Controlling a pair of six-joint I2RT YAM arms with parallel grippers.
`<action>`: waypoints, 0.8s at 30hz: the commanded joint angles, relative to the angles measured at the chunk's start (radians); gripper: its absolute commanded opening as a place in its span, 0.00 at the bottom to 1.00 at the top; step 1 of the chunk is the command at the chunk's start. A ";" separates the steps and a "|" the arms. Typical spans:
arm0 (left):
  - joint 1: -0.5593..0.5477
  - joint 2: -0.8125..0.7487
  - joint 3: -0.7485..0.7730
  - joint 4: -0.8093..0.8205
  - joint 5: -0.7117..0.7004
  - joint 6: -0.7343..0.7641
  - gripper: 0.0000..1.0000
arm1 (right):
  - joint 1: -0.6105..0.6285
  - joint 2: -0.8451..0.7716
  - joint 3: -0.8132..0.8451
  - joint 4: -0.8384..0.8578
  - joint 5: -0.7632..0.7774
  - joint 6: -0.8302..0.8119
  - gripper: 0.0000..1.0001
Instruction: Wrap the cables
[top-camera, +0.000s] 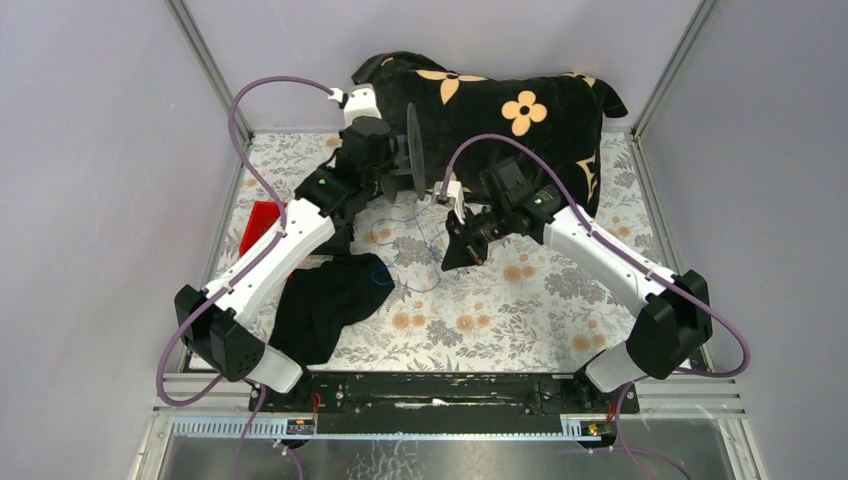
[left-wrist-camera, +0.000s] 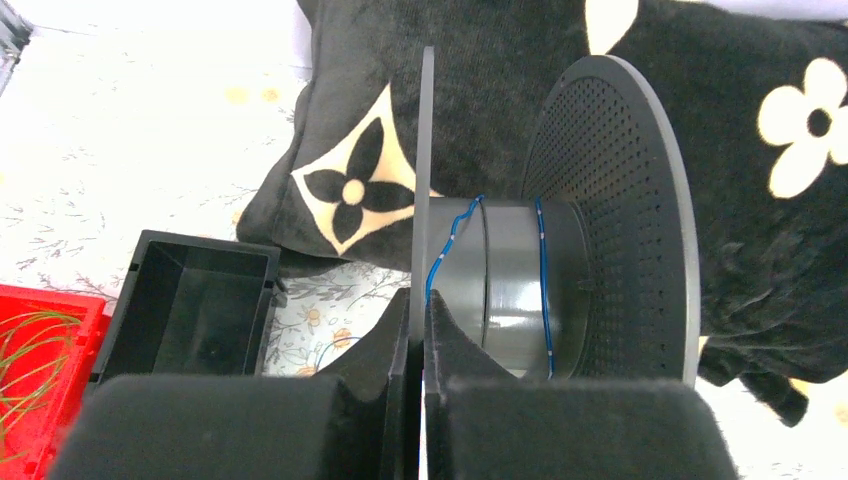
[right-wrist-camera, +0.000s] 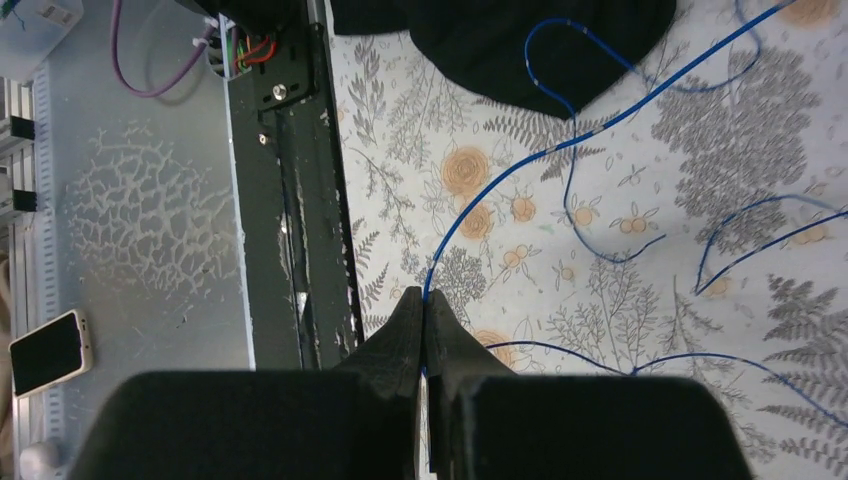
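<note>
A black spool (top-camera: 413, 150) hangs in the air over the back of the table. My left gripper (left-wrist-camera: 420, 300) is shut on its thin near flange (left-wrist-camera: 425, 150). Behind that flange are the grey hub (left-wrist-camera: 510, 285) and the perforated far disc (left-wrist-camera: 615, 200). A thin blue cable (left-wrist-camera: 543, 280) runs round the hub in two turns. More of the cable (right-wrist-camera: 520, 165) lies in loose loops on the floral tablecloth (right-wrist-camera: 620, 300). My right gripper (right-wrist-camera: 425, 298) is shut on one strand of it, well above the cloth. From above, the right gripper (top-camera: 458, 248) hangs in front of the spool, with the loose cable (top-camera: 418, 288) below it.
A black pillow with cream flowers (top-camera: 500, 100) lies behind the spool. A black cloth (top-camera: 325, 300) sits front left, and a red bin (top-camera: 260, 225) sits left of the left arm. An open black box (left-wrist-camera: 190, 310) stands by the red bin (left-wrist-camera: 40, 360). The black base rail (right-wrist-camera: 290, 180) and a phone (right-wrist-camera: 45, 350) lie beyond the cloth's edge.
</note>
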 joint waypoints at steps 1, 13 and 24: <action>-0.056 -0.019 -0.029 0.164 -0.122 0.087 0.00 | 0.007 -0.053 0.107 -0.044 -0.040 0.013 0.00; -0.151 -0.039 -0.146 0.302 -0.189 0.283 0.00 | 0.000 -0.115 0.250 -0.017 0.185 0.085 0.00; -0.231 -0.089 -0.263 0.371 -0.092 0.453 0.00 | -0.114 -0.103 0.333 0.029 0.241 0.174 0.00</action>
